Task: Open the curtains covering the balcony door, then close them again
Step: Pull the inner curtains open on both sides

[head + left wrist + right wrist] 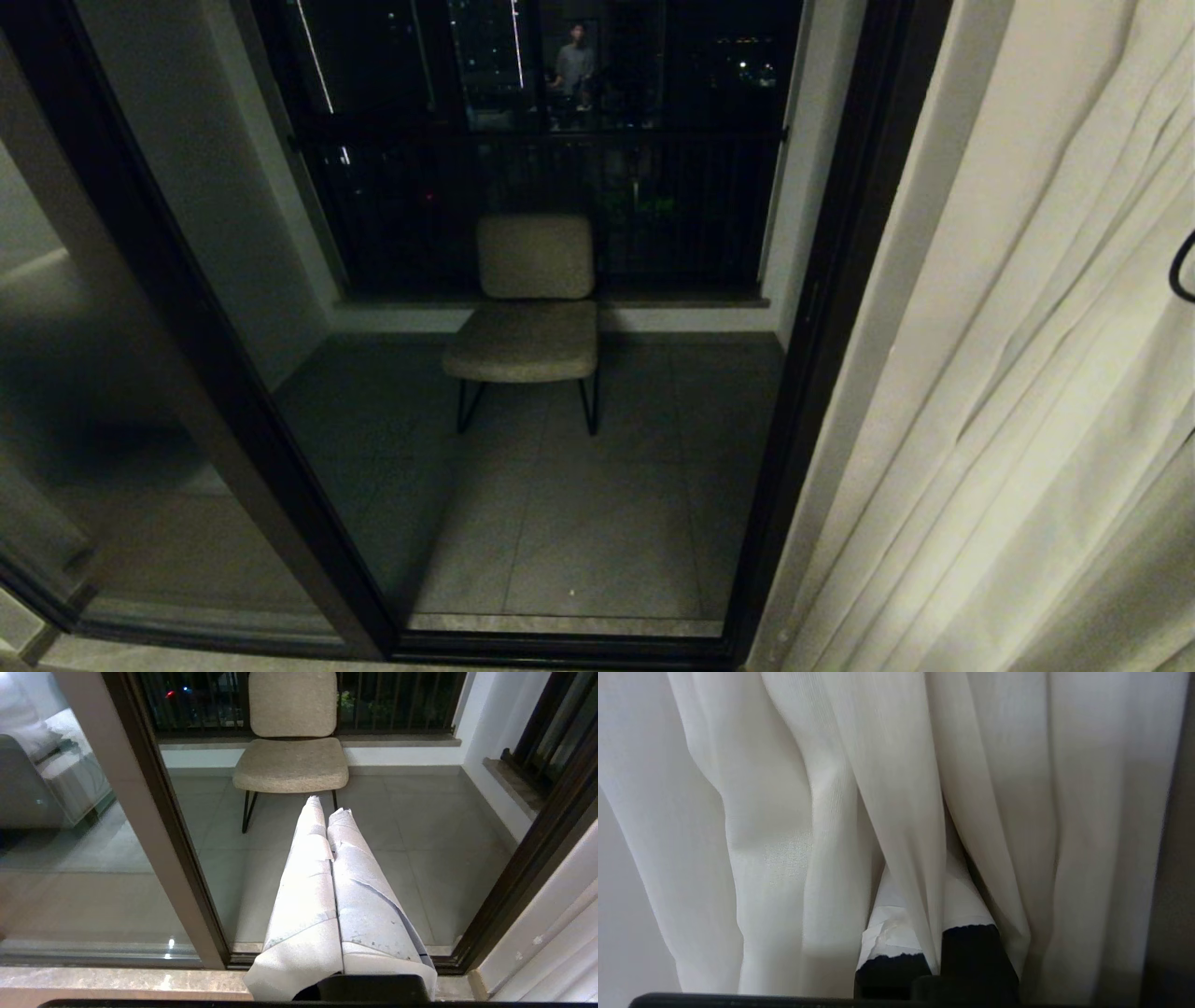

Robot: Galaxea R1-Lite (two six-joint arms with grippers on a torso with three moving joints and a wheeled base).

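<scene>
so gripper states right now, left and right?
Left gripper: closed, holding nothing, pointing at the balcony.
Right gripper: closed on a pleat of the cream-beige woven curtains.

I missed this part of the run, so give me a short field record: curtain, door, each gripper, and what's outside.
curtains: gathered at the right of the doorway, glass uncovered
balcony door: dark frame, balcony visible through the pane
right gripper: shut on a curtain fold, pleats draped around its taped fingers
left gripper: shut, empty, pointing toward the glass, clear of the curtains
chair: beige, on the balcony by the railing
</scene>
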